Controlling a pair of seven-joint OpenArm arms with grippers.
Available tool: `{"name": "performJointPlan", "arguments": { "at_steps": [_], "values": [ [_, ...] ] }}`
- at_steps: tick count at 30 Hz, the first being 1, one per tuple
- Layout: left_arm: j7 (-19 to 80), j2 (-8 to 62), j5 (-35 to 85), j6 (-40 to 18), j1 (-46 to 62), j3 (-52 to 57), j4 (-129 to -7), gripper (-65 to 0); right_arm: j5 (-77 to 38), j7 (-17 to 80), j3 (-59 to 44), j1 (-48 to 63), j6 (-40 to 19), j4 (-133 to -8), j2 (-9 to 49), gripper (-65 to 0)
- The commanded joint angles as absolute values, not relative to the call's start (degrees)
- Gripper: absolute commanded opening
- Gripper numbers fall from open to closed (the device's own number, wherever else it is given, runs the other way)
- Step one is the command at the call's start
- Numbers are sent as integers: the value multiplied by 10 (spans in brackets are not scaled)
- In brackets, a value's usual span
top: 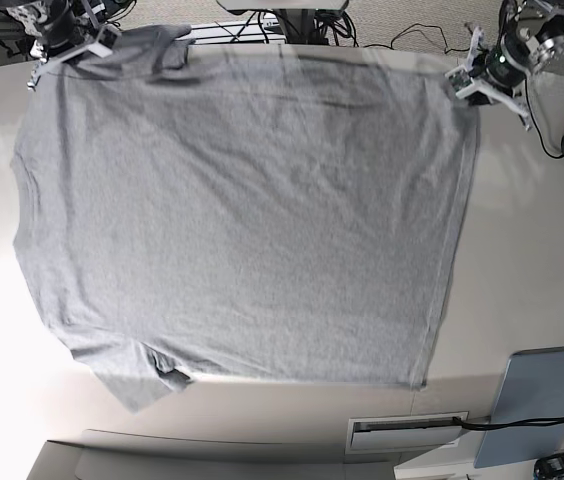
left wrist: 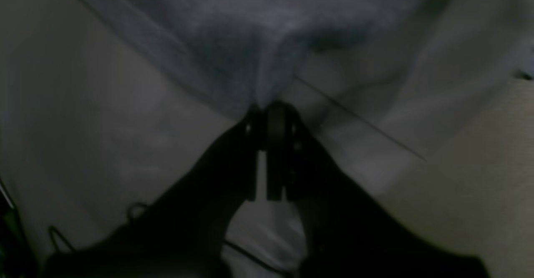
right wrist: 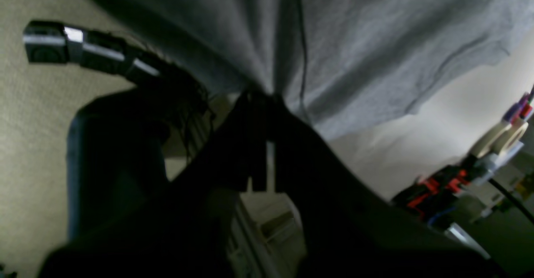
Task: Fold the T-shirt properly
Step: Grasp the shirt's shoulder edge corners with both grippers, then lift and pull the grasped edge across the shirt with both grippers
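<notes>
base view: plain, unlettered t-shirt [top: 242, 210] clamped by left tool [top: 459, 84] and right tool [top: 60, 56].

Left end effector [left wrist: 271, 107]: black, two flat fingers [left wrist: 276, 152] side by side, dark wedge-shaped housing widening toward the camera; thin black cable loops at its base. Detail blurred, dim.

Right end effector [right wrist: 260, 96]: same black wedge form, narrow finger bars.

Base view: both wrists [top: 507, 62] show white printed brackets over black bodies, with thin dark cabling.
</notes>
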State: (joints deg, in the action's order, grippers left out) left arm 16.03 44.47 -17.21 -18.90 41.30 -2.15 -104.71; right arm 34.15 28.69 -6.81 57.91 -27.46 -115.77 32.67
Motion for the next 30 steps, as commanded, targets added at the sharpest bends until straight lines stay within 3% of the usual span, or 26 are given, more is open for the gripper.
{"name": "performJointPlan", "arguments": {
  "at_steps": [1,14,30],
  "values": [
    [176,451,-162,-214,433,-14,-1054,-650,343,289,-77,593,-271,-1171,333,-650],
    [175,446,-55,-236,493,117,-1116,-650,363,305,-80,578,-196,-1212,333,-650],
    [159,344,-53,-236,369,117,-1073,-650,308,293,-79,433,-197,-1184,332,-650]
  ]
}}
